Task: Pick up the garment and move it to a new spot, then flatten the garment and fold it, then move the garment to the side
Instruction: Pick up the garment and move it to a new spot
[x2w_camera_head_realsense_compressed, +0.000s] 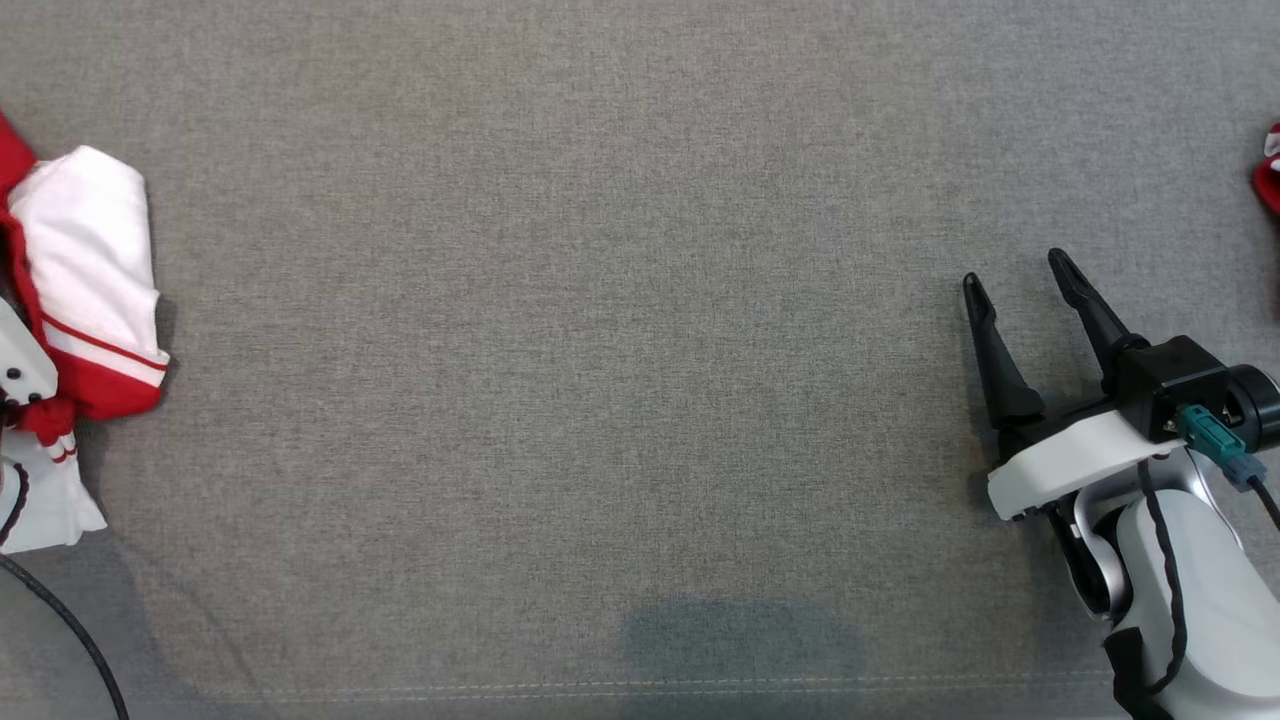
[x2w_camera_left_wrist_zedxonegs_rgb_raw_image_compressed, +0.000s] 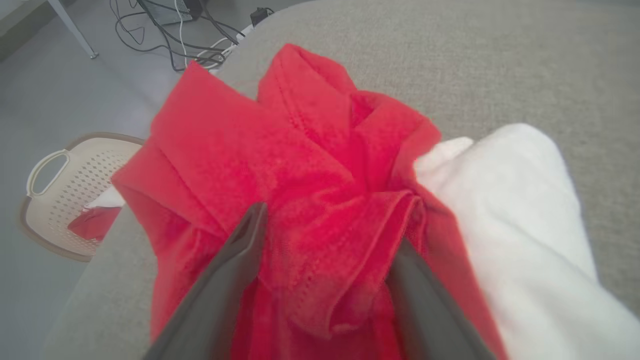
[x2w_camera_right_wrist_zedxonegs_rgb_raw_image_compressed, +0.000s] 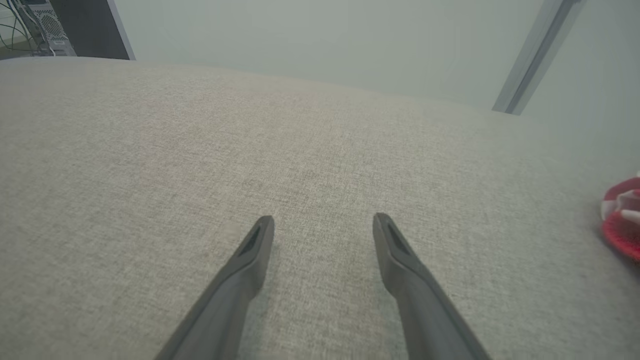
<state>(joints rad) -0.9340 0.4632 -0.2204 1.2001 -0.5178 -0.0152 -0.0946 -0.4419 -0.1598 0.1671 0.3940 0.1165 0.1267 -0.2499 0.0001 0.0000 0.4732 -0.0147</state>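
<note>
Between the spread left fingers lies the bunched garment (right fingers spread, well away).

Lab: floor cables; PC tower

We record: red-and-white cloth garment matt, finely perforated; grey woven cloth surface coarse; dark fingers of right gripper matt plastic.

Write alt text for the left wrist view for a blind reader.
The left gripper, fingers spread, straddles a bunched fold of a red and white garment on a grey fabric surface. Beyond its edge, a beige laundry basket holding red cloth sits on the floor, with tangled cables beyond.
</note>
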